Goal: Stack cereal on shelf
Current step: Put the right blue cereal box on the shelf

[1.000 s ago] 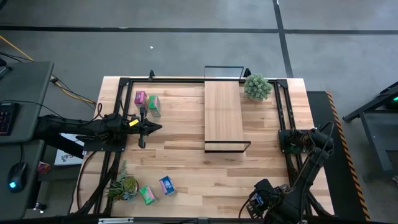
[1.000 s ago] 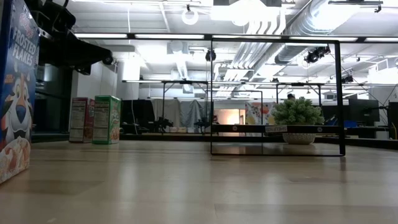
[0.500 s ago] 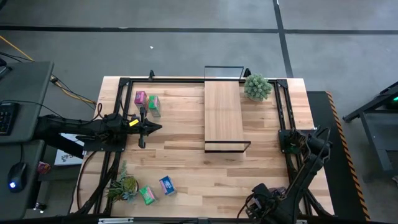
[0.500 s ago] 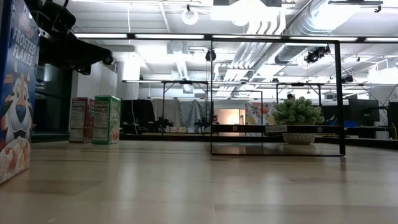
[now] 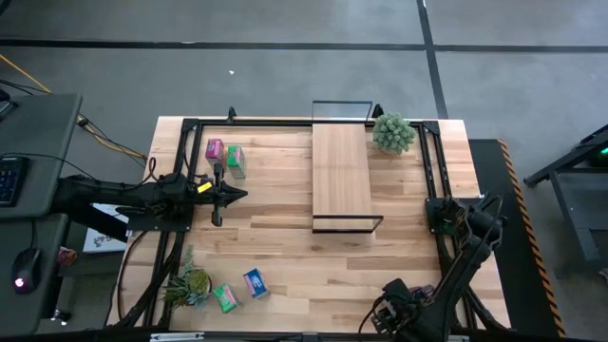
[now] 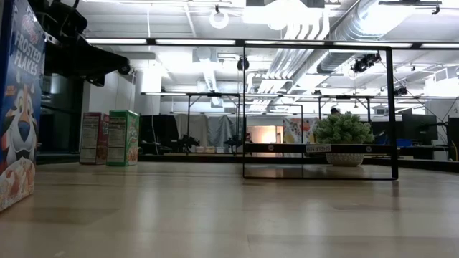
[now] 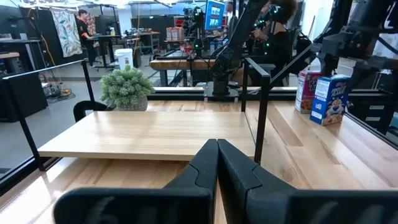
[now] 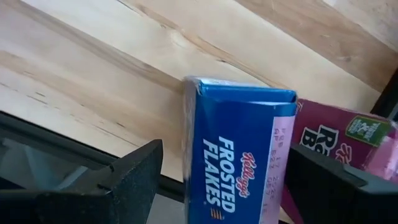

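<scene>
My right gripper hangs over the table's near edge, open, pointing down. In the right wrist view its fingers stand on either side of a blue Frosted Flakes box, and a pink box stands right beside that one. My left gripper is shut and hovers left of the shelf, a light plank in a black wire frame. A pink box and a green box stand at the far left. A green box and a blue box lie near left.
A spiky potted plant stands by the shelf's far end, and another plant sits beside the near-left boxes. A black frame runs around the table's rim. Bare wood spreads between the shelf and the near edge.
My right gripper has sunk a little. The left arm and all boxes have kept still.
</scene>
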Tool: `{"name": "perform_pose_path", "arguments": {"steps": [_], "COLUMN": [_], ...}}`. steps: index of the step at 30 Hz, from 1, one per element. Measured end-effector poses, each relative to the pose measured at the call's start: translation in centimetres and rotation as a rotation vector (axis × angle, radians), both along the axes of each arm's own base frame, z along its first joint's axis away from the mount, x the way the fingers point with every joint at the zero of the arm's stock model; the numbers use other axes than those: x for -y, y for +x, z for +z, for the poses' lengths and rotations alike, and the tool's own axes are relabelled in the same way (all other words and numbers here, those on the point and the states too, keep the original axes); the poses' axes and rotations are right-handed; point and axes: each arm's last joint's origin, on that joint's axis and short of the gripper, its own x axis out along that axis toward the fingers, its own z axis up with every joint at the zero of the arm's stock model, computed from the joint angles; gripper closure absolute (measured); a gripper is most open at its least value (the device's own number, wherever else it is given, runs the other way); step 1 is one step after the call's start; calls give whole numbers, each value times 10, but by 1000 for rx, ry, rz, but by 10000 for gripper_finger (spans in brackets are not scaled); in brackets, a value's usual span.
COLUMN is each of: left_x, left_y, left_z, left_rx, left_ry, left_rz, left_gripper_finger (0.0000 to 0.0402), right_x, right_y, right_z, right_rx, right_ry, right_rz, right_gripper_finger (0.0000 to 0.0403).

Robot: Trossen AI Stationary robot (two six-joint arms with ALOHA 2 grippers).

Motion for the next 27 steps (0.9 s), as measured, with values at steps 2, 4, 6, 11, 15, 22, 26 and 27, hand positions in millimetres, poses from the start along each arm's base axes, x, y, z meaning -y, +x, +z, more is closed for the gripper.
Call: {"name": "perform_pose_path", "arguments": {"steps": [2, 4, 6, 11, 15, 22, 26, 27], "left_x": [0, 0, 0, 0, 0, 0, 0, 0], "left_y": [0, 0, 0, 0, 0, 0, 0, 0], "left_z": [0, 0, 0, 0, 0, 0, 0, 0], "left_rx": [0, -1, -1, 0, 0, 0, 0, 0], "left_ry": [0, 0, 0, 0, 0, 0, 0, 0], "left_rz": [0, 0, 0, 0, -1, 0, -1, 0], "left_gripper_finger": [401, 401, 401, 401, 401, 401, 401, 401], "right_x": [-1, -1, -1, -1, -1, 0, 0, -1], "right_y": [1, 1, 1, 1, 1, 2, 2, 2], "right_z": [-3, -4, -4, -4, -4, -4, -4, -4], "right_rx": [-12, -13, -13, -13, -13, -17, -21, -27], "right_ry": [-2, -5, -5, -6, -6, -3, 2, 8], "right_rz": [0, -1, -3, -7, -9, 10, 21, 29], "right_gripper_finger": [96, 96, 96, 107, 145, 213, 236, 240]}}
